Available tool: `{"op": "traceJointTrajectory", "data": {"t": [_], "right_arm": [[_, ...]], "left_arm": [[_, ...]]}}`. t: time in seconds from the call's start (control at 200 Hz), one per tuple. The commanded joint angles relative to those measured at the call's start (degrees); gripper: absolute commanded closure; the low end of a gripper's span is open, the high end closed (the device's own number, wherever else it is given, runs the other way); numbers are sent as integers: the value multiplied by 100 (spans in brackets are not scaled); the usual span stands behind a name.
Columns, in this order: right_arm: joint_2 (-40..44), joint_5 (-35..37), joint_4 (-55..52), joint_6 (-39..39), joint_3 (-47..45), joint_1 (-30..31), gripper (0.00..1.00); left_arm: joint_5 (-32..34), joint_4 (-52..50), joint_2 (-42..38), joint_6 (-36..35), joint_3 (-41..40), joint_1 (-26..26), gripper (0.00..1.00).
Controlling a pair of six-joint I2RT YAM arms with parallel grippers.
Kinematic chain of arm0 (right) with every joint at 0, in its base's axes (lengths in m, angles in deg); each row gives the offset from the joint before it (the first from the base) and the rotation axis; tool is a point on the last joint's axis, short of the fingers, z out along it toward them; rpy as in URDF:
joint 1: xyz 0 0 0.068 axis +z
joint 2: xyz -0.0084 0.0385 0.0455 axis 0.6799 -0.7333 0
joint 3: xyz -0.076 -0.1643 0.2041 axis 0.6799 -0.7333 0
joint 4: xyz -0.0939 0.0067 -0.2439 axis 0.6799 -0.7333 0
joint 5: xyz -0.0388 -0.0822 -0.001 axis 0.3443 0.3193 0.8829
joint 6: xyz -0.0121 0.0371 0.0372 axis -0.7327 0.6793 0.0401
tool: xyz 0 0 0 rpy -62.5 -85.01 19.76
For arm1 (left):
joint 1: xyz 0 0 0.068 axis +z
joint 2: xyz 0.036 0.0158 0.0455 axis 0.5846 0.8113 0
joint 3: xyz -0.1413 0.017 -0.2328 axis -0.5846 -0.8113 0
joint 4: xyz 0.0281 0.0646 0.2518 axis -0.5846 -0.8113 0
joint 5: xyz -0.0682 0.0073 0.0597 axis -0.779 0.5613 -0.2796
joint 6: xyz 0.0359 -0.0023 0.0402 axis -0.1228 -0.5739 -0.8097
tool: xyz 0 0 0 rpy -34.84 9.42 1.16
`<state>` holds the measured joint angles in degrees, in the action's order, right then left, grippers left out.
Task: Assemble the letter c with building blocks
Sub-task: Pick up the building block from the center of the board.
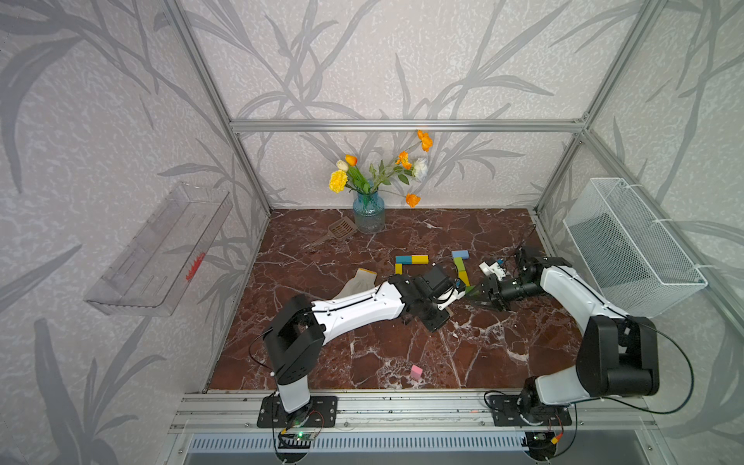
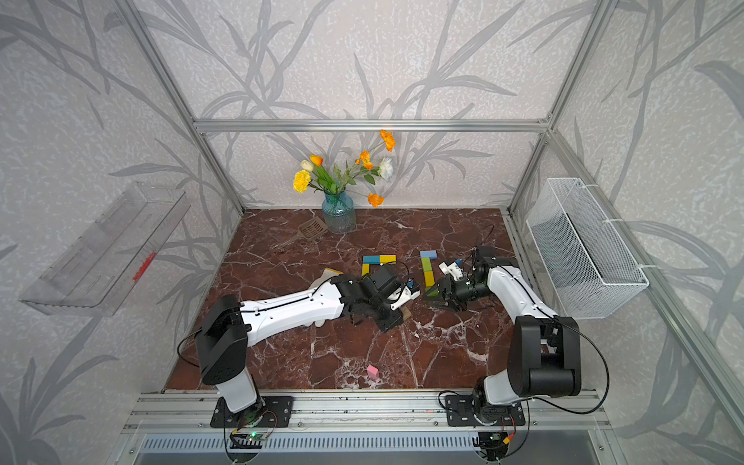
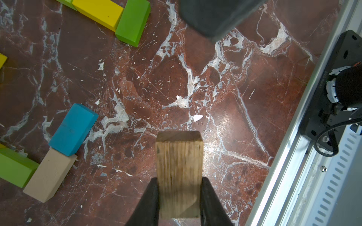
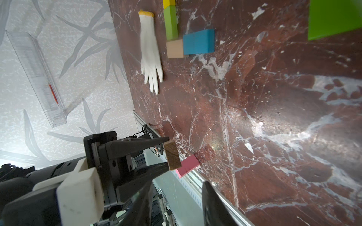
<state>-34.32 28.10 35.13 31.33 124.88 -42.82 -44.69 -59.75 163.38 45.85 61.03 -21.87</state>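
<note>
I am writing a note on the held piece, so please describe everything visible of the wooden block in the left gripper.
The wooden block is plain unpainted wood with dark grain running along its length, long and square-edged. The left gripper pinches its two narrow sides between black fingers, so one end sticks out. It seems to hang above the marbled table, touching nothing else.
</note>
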Motion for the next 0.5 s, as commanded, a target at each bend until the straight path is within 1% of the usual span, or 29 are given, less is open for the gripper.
{"op": "traceJointTrajectory", "data": {"t": [0.0,0.22,0.495], "right_arm": [[-47,-146,-118,-126,-2,150,63],[-106,-58,-165,-157,32,432,63],[-127,-144,-164,-154,7,647,64]], "left_arm": [[-229,162,-292,-31,140,17,73],[-267,221,-369,-34,140,17,73],[-167,239,-392,-22,135,18,73]]}}
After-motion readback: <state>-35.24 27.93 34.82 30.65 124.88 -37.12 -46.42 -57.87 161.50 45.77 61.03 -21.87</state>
